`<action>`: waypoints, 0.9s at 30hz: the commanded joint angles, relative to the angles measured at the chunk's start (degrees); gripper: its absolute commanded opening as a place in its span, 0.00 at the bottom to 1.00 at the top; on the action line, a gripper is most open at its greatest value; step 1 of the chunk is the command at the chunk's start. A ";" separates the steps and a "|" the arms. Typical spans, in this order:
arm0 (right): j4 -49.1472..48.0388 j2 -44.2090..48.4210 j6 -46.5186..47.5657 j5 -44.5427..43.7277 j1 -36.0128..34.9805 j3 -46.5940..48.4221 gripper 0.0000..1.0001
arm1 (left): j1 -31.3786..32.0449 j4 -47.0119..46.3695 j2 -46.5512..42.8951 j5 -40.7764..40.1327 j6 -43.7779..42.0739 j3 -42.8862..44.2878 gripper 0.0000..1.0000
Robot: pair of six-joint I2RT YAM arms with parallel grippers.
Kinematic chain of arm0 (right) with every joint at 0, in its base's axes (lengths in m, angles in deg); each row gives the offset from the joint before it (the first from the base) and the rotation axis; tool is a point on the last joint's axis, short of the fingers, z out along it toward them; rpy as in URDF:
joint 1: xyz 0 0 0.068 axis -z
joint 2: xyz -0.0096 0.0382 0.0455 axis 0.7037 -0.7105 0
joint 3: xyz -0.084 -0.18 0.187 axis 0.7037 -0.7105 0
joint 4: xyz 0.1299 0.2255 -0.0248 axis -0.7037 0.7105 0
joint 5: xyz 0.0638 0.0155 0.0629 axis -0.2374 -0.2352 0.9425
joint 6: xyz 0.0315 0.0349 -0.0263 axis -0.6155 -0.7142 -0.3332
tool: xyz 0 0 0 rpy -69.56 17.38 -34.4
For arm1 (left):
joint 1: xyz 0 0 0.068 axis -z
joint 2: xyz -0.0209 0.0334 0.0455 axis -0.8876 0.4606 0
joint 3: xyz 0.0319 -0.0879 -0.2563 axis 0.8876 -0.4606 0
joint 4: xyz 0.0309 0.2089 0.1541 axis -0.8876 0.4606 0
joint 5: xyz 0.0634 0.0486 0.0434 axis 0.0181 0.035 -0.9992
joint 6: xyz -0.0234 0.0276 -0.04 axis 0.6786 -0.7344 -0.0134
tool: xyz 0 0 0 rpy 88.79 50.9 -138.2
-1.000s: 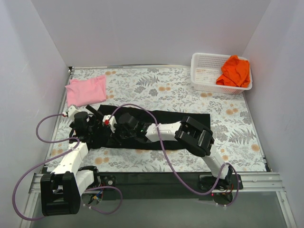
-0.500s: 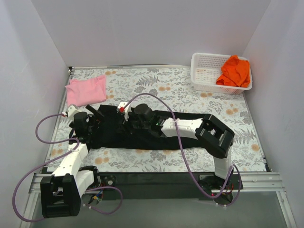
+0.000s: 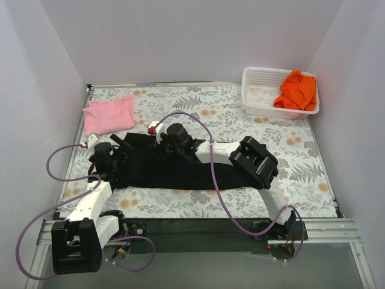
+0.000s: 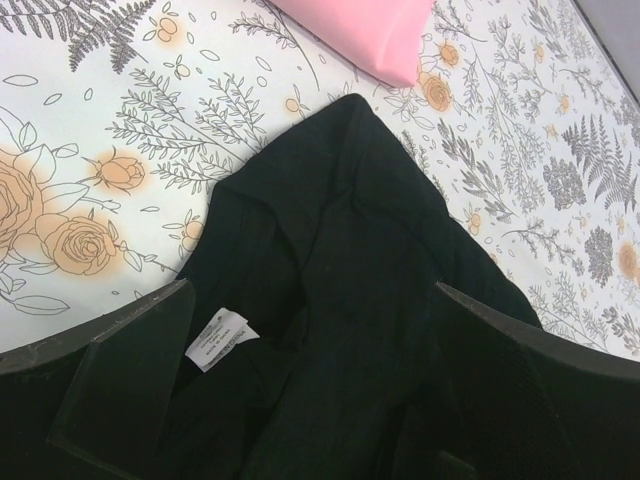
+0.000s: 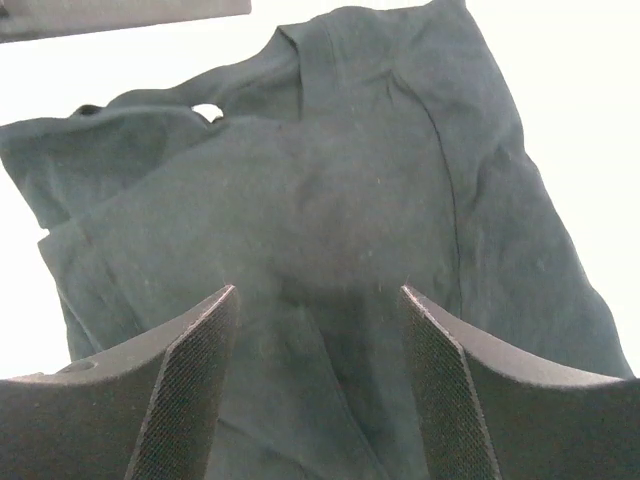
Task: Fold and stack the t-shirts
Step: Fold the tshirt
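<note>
Bases of both arms sit at the near edge of the flower-printed table (image 3: 228, 114), and just beyond them the black t-shirt (image 3: 180, 171) lies across the middle as a long dark band, its right part flat and its left part bunched. From above, that left end is partly covered by the two wrists, so its outline there is hard to follow. The left gripper (image 3: 117, 150) hangs over this end; in its wrist view the left gripper (image 4: 312, 290) has its fingers spread wide with nothing between them, their bases cut off by the lower edge, and the black t-shirt (image 4: 350, 250) below shows rumpled folds and a small white label (image 4: 220, 345) whose print is too small to read. The right arm reaches leftward over the shirt, placing the right gripper (image 3: 170, 141) above the shirt's far edge. From its own wrist, the right gripper (image 5: 318, 292) is likewise parted and empty above the black t-shirt (image 5: 330, 200), where a neckline and layered folds show, while the table around it is washed out to white. Farther back on the left lies the pink t-shirt (image 3: 108, 114), folded and apart from the black one; the left wrist catches only a corner of the pink t-shirt (image 4: 370, 30), cropped by the top edge. At the far right corner stands the white basket (image 3: 252, 72), with the orange t-shirt (image 3: 298, 89) heaped in its right half and partly screened by the mesh wall.
</note>
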 commanded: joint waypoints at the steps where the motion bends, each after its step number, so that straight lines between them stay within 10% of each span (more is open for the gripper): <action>1: 0.12 -1.05 0.84 2.15 0.11 3.53 0.59 | -0.14 -0.71 -0.11 0.53 -0.77 -0.69 0.98; 27: 0.38 0.00 0.58 1.36 -1.99 -2.36 0.54 | -0.14 -1.76 -0.55 1.94 -1.12 -1.48 0.98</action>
